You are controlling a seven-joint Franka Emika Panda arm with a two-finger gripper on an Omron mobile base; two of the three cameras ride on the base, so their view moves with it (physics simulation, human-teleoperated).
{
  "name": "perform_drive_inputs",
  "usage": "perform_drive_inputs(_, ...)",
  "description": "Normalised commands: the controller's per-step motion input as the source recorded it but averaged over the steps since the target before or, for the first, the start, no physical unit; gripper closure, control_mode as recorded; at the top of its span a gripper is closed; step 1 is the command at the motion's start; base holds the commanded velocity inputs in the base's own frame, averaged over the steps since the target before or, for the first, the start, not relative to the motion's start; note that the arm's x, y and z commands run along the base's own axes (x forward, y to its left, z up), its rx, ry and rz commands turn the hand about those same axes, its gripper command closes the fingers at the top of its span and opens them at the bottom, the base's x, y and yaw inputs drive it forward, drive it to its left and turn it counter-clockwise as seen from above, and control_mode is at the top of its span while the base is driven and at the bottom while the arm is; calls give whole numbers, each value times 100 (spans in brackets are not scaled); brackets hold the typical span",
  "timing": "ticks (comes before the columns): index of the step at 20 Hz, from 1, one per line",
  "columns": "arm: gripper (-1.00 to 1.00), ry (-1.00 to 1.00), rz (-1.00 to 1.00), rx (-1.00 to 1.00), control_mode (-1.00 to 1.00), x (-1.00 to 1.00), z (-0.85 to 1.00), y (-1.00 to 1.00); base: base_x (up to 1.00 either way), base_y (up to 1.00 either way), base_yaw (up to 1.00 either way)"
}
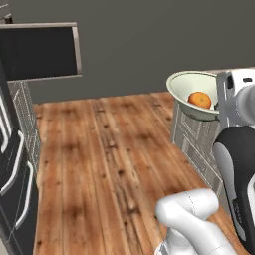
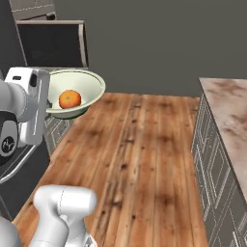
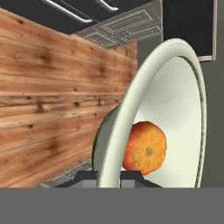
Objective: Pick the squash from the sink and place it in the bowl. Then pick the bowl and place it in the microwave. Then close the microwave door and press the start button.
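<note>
My gripper (image 3: 108, 177) is closed on the rim of the bowl (image 3: 175, 109), one finger on the inside and one on the outside, so I am holding the bowl in the air over the wooden floor (image 1: 99, 164). The squash (image 3: 145, 148) lies inside the bowl, low against the wall near my fingers. I judge the step in hand is carrying the bowl to the microwave. The bowl hangs by one edge only, so I should keep my wrist level and move slowly, otherwise the round squash may roll over the rim. Farther away, on the left side in both base views, the microwave door (image 1: 42, 50) stands open. I should bring the bowl past its edge without touching it, then go in low and flat before I release.
</note>
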Motion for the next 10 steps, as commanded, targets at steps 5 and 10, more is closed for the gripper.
perform_drive_inputs(5, 100, 0, 0, 0, 100, 0, 0, 0, 100, -39, 14)
perform_drive_inputs(10, 100, 0, 0, 0, 100, 0, 0, 0, 100, -39, 15)
